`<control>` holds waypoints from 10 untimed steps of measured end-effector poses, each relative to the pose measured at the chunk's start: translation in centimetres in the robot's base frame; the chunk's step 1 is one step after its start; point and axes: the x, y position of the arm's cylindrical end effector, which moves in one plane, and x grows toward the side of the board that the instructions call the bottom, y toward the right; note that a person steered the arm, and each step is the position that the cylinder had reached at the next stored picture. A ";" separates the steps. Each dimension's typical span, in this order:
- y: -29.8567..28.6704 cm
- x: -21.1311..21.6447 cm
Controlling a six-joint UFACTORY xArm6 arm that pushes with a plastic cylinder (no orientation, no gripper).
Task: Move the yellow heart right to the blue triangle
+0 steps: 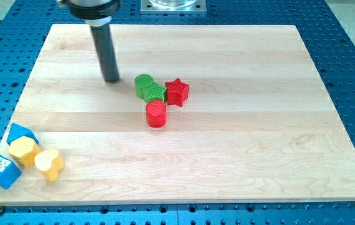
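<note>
Yellow heart sits near the view's bottom-left corner of the wooden surface, in a tight cluster with a second yellow block of hexagonal shape, a blue triangle just above that, and a blue cube with a dotted top hanging at the board's edge. The heart lies to the right of the other yellow block and lower-right of the triangle, not touching it as far as I can tell, so the job looks unfinished: the heart is to be nudged up until it rests just right of the triangle.

My tip stands on the upper middle-left of the board, well apart from the heart and up and to the right of it, closer to the green block, red star and red cylinder in the centre. No claw is fitted, only the rod, so nothing is spread or pinched
</note>
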 end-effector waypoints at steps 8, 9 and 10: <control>-4.5 21.3; -4.1 16.9; 0.3 17.6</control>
